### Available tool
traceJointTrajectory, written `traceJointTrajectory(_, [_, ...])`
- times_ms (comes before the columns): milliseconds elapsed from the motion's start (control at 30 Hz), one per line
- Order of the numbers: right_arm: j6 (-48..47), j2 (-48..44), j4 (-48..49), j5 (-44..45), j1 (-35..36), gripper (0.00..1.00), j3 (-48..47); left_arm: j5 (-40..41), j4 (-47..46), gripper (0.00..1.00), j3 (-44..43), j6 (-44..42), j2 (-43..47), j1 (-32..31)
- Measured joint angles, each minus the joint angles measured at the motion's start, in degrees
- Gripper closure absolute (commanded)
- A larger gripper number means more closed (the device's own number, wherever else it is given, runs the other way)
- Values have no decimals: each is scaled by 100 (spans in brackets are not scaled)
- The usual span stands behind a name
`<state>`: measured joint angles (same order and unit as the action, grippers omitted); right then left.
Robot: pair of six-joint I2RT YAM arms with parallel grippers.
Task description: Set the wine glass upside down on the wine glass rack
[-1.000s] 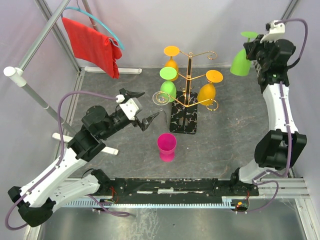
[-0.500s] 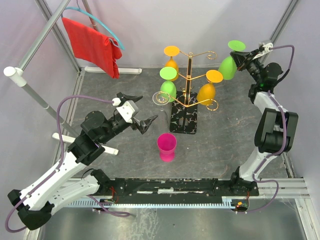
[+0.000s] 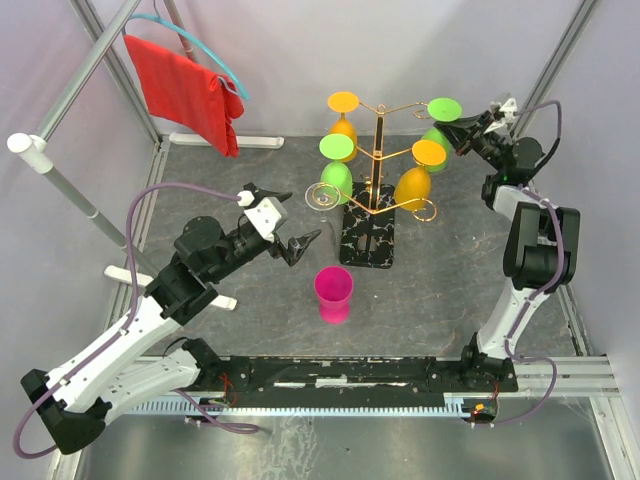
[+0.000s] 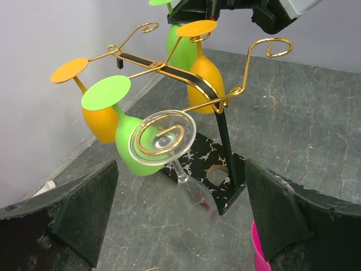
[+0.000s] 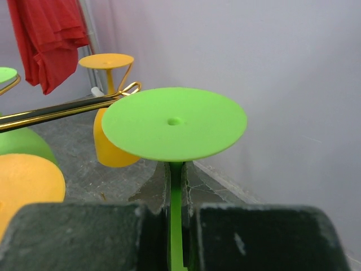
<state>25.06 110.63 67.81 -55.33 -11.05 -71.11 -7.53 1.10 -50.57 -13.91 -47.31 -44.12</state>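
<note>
At the upper right of the overhead view, the green wine glass [image 3: 438,135] is upside down, with its flat round foot on top and its bowl below. It is just beside the right arm of the gold rack [image 3: 379,160], which stands on a black marble base in the middle. My right gripper [image 3: 468,130] is closed on the thin stem, and both fingers [image 5: 79,237] press it. My left gripper [image 3: 283,213] is wide open and holds nothing, near a clear glass [image 4: 169,144] hanging on the rack.

Gold wine glass rack [image 4: 163,68] with black, white-veined base [image 3: 367,240]; green wine glass [image 5: 174,122]; magenta cup [image 3: 333,293]; red cloth [image 3: 185,90].
</note>
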Motion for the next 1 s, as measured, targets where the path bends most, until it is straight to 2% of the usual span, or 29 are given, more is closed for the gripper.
traceJointTrajectory(467, [-140, 662, 498, -101, 457, 98, 0, 11, 2, 1, 0, 0, 0, 0])
traceJointTrajectory(1000, [-328, 1099, 767, 352, 772, 98, -387, 144, 4, 1, 0, -2, -61, 0])
